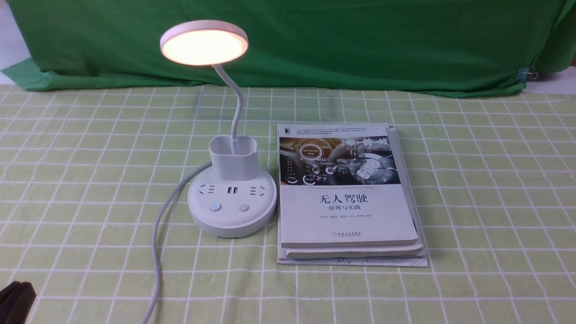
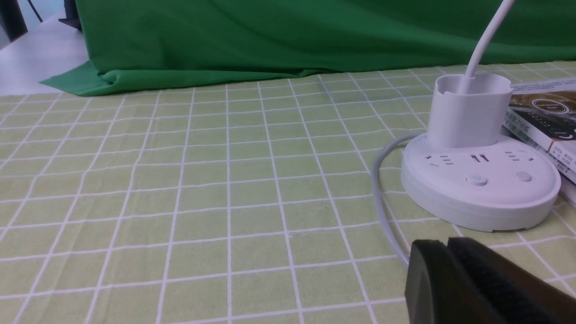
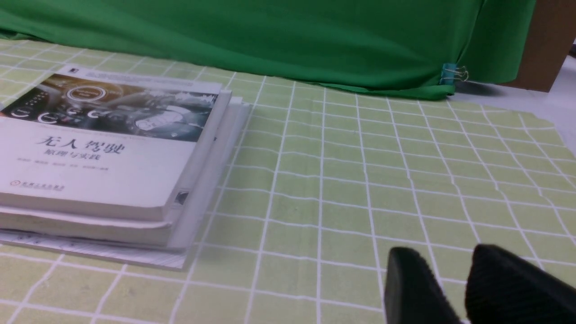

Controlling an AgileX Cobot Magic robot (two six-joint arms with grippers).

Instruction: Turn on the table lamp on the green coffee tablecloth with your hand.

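The white table lamp stands on the pale green checked tablecloth, left of centre. Its round disc head glows warm white. The round base has sockets and two buttons. In the left wrist view the lamp base lies just beyond my left gripper, whose black fingers are pressed together with nothing between them. This gripper shows in the front view at the bottom left corner, well away from the lamp. My right gripper hovers over bare cloth, fingers slightly apart and empty.
A stack of books lies right beside the lamp base, and shows in the right wrist view. The lamp's white cable runs from the base toward the front edge. A dark green backdrop cloth hangs at the back.
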